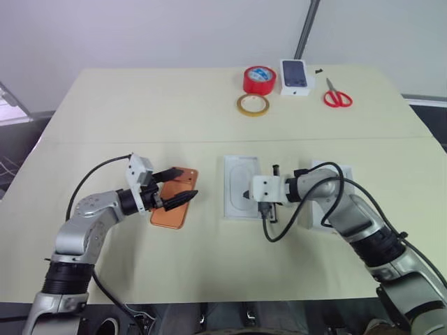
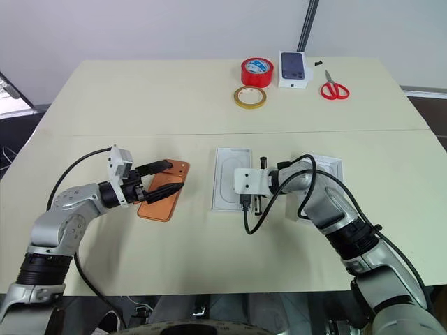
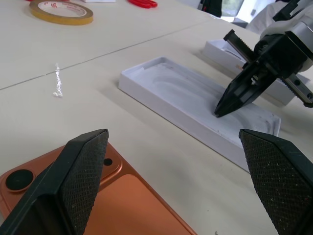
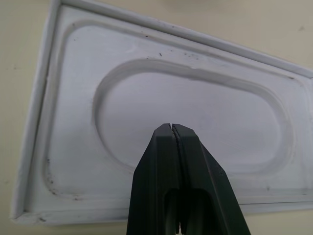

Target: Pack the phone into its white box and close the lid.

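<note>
The orange-copper phone lies flat on the table at the left, camera cluster showing. My left gripper hovers just over its far end, open, with both fingers reaching over the phone and nothing held. To the right lies a thin white moulded insert with an oval recess. My right gripper is shut, its tip resting on the insert's floor. A shallow white box piece lies under my right forearm, mostly hidden. I cannot tell whether it is the white box or the lid.
At the table's far edge stand a red tape roll, a yellow tape ring, a small white box with a phone picture and red scissors. A small crumpled scrap lies between phone and insert.
</note>
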Motion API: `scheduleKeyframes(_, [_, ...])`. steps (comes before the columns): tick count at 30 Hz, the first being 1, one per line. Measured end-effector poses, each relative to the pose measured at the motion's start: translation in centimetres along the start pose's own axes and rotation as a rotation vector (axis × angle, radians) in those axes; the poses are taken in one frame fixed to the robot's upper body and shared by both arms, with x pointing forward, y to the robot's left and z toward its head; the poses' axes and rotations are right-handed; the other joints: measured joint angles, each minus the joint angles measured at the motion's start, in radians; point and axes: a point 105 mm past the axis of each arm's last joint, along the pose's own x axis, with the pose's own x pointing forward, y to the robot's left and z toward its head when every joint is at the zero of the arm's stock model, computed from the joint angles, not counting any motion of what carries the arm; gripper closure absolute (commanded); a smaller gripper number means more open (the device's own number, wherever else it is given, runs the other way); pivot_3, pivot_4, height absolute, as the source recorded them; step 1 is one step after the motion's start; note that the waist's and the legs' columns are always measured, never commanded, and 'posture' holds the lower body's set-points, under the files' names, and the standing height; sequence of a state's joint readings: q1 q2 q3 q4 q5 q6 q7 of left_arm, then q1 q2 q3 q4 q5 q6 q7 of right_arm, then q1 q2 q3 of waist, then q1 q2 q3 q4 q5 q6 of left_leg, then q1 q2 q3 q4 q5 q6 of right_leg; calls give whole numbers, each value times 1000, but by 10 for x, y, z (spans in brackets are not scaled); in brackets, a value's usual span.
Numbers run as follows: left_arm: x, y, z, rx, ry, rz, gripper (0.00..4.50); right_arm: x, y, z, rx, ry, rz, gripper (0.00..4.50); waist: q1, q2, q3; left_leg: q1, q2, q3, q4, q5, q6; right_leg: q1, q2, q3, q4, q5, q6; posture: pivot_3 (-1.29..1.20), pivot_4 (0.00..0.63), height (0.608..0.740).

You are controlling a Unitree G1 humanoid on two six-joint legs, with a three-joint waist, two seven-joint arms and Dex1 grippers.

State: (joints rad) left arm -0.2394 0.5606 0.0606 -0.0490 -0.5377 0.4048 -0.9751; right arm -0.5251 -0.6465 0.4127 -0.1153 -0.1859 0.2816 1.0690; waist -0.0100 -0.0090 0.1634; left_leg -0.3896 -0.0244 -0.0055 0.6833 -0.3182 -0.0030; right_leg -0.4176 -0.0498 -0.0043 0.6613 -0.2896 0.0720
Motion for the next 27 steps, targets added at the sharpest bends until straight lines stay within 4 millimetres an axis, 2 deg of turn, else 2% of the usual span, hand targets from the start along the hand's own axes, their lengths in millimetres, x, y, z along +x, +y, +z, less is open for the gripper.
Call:
scheduleKeyframes(10, [2,2,0,-10,4,11,0,17,-1,15,61,-82,-41,4459,-4,0,0,0,0,0,0,0,0,-2,0,0,2,0,0,0,150,740])
scheduleKeyframes(13, [2,4,-3,-41,20,26,0,17,-9,17,60,-95,-76,4459,-3,0,0,-1,0,0,0,0,0,-2,0,0,2,0,0,0,150,740])
scheduleKeyframes(16, [0,10,-7,-144,70,49,0,11,-27,20,57,-122,-161,4459,-3,0,0,-1,0,0,0,0,-1,-2,1,0,3,0,0,0,150,740])
scheduleKeyframes(19, [-9,21,-4,-270,123,88,0,7,-41,35,61,-204,-230,4459,-7,0,0,-1,0,0,0,1,-1,-3,1,0,4,0,0,0,150,740])
scheduleKeyframes(23, [-28,31,11,-427,152,87,0,11,-56,64,116,-310,-279,4459,-11,0,0,-2,0,0,0,2,-3,-6,2,0,6,0,0,0,150,740])
scheduleKeyframes(27, [-48,45,17,-511,182,117,0,27,-50,87,113,-347,-244,4459,-10,0,0,-2,0,0,0,5,-8,-6,2,0,6,0,0,0,150,740])
